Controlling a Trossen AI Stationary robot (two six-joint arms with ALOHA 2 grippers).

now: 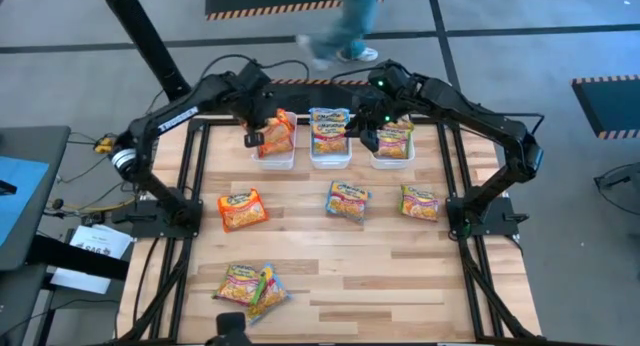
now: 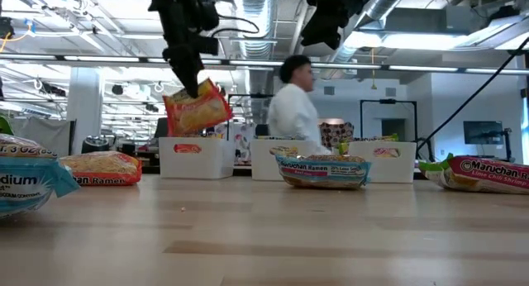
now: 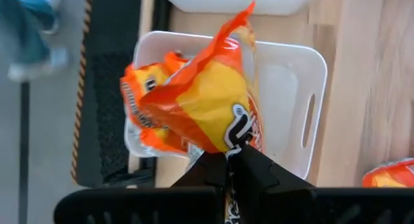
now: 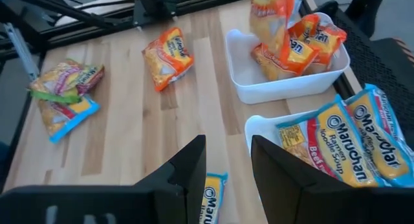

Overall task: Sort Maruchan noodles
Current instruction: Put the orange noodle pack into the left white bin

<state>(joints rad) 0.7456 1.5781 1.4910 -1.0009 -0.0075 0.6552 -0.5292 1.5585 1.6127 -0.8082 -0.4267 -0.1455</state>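
Above the leftmost white bin [image 1: 273, 156], my left gripper [image 1: 262, 136] has its fingers pressed together on the edge of an orange packet [image 1: 279, 132], which hangs tilted in the air over the bin; in the left wrist view the packet [image 3: 200, 107] dangles from my fingertips with more orange packets lying in the bin [image 3: 294, 88] below it. My right gripper [image 1: 372, 138] hovers between the middle bin [image 1: 330, 158] and the right bin [image 1: 392, 162], its fingers spread apart and holding nothing. The middle bin carries blue packets [image 1: 329, 128], and the right bin holds green-pink packets [image 1: 394, 138]. On the open wood of the table [image 1: 330, 256] lie another orange packet [image 1: 243, 208], a blue packet [image 1: 347, 200] and a green-pink packet [image 1: 419, 202] in a row nearer the middle, and a small heap of packets [image 1: 252, 286] toward the near left corner. A person [image 2: 296, 104] is visible beyond the table's far edge.
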